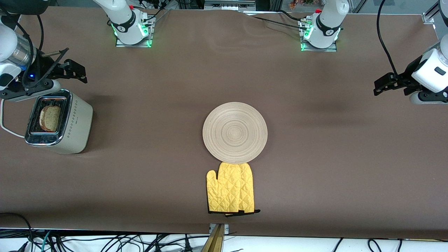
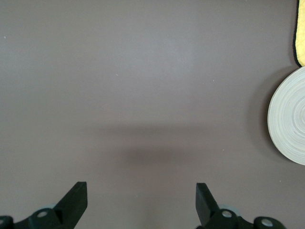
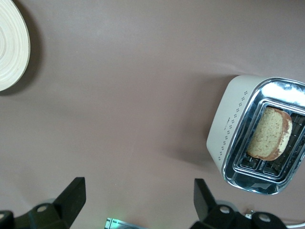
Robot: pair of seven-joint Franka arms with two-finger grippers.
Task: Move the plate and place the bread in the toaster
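At the right arm's end of the tabletop (image 1: 315, 168) stands one toaster (image 1: 59, 126), with one bread (image 1: 50, 118) slice lying flat across the top of the slots, not seated in one. One plate (image 1: 235, 132) lies mid-tabletop, bare, its near rim overlapping the tips of two yellow mitts (image 1: 231, 188), which lie nearer the front camera.

Status: the bread step appears incomplete. The plate step is judged complete, since the plate carries nothing and neither hand is near it. Seating the bread in a slot remains.

Right hand (image 1: 75, 70): over the tabletop just beside the toaster, fingers spread, holding nothing. Left hand (image 1: 386, 84): over bare tabletop at the left arm's end, well apart from the plate, fingers spread, holding nothing.

Count: toaster, one; bread, one; plate, one; mitts, two; hands, two.
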